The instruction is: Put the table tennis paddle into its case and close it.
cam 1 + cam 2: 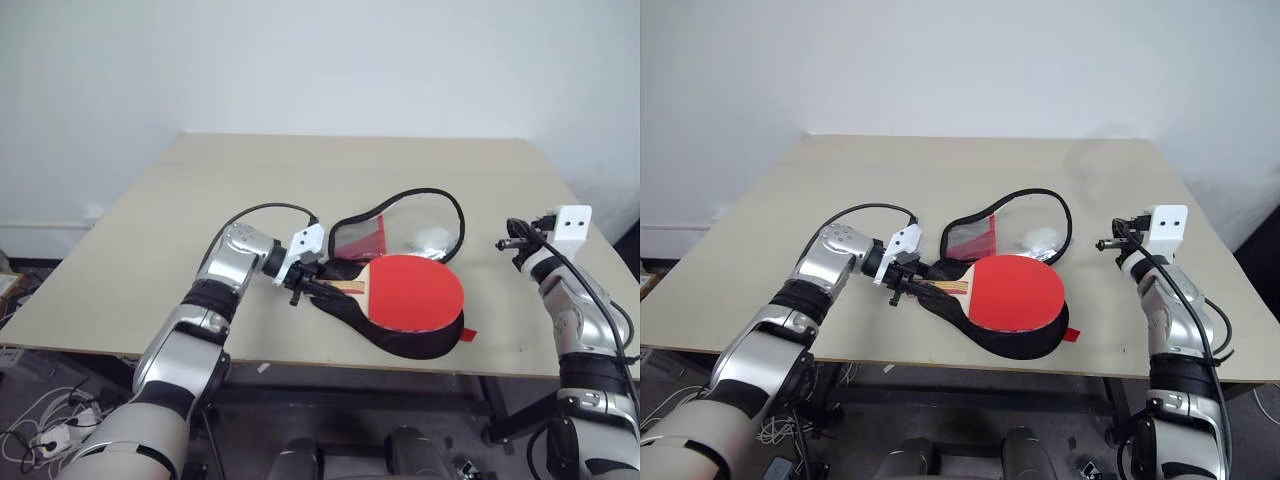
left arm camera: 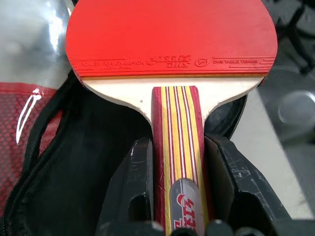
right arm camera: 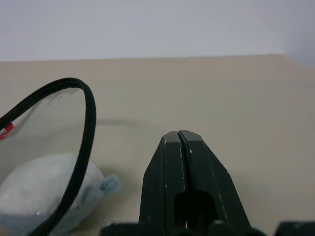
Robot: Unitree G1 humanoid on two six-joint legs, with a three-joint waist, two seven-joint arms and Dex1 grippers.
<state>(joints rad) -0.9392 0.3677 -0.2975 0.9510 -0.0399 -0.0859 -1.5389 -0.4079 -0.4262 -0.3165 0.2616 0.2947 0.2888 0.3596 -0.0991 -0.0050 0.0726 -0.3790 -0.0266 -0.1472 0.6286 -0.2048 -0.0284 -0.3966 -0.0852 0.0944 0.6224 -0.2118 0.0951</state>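
The left gripper (image 2: 177, 162) is clamped on the striped wooden handle of the table tennis paddle (image 1: 415, 291), one black finger (image 2: 135, 182) pressed to each side of the handle. The paddle is held with its red face up, its round head lying over the lower half of the case (image 1: 405, 340), whose black fabric is seen under and around the blade near the front edge of the table (image 1: 200, 180). The case is unzipped and spread open: its upper flap, with the clear plastic panel and black piped edge, is folded back beyond the paddle, and a patch of red lining is seen beside the handle. A small red tab (image 1: 467, 334) sticks out at the case's near right edge. A whitish soft object (image 3: 44, 196) is seen through the clear panel.

The right gripper (image 3: 182, 142) is held above the table, well apart to the right of the case, its two fingers pressed together with nothing between them.
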